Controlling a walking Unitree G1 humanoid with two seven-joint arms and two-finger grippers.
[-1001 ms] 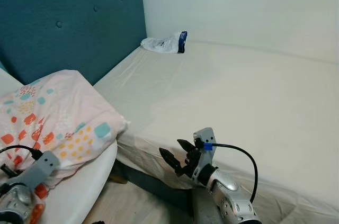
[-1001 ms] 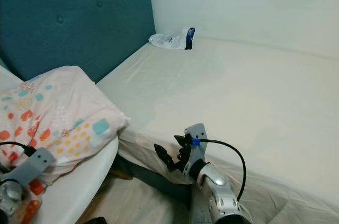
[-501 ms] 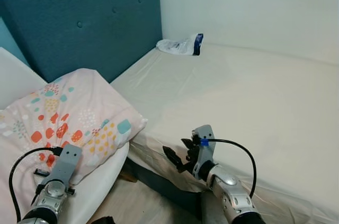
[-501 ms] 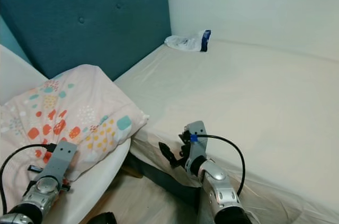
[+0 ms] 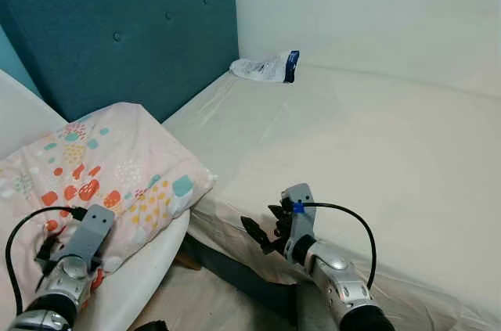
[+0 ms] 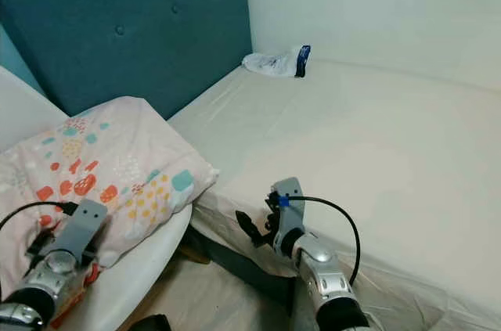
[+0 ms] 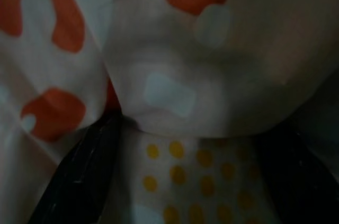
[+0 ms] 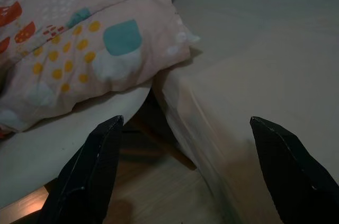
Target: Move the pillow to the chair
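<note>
The pillow (image 5: 117, 170), pink with orange, teal and yellow spots, lies on the white chair (image 5: 145, 272) at the left, its corner reaching toward the bed. My left gripper (image 7: 198, 128) is low at the left, pushed into the pillow's near edge. Its fingers (image 7: 87, 176) stand wide apart with the fabric bulging between them. My right gripper (image 5: 262, 227) hangs open and holds nothing, in front of the mattress edge and to the right of the pillow. In the right wrist view the pillow (image 8: 85, 49) and the chair seat (image 8: 63, 155) lie ahead.
A bed with a cream mattress (image 5: 368, 135) takes up the right and middle. A teal padded headboard (image 5: 117, 26) stands behind the chair. A crumpled plastic bag (image 5: 266, 70) lies in the bed's far corner by the white wall. Wooden floor (image 5: 192, 300) shows between chair and bed.
The camera has swung left since a second ago, bringing more of the chair into view. My left wrist has shifted slightly left at the pillow's edge. The right gripper has barely moved.
</note>
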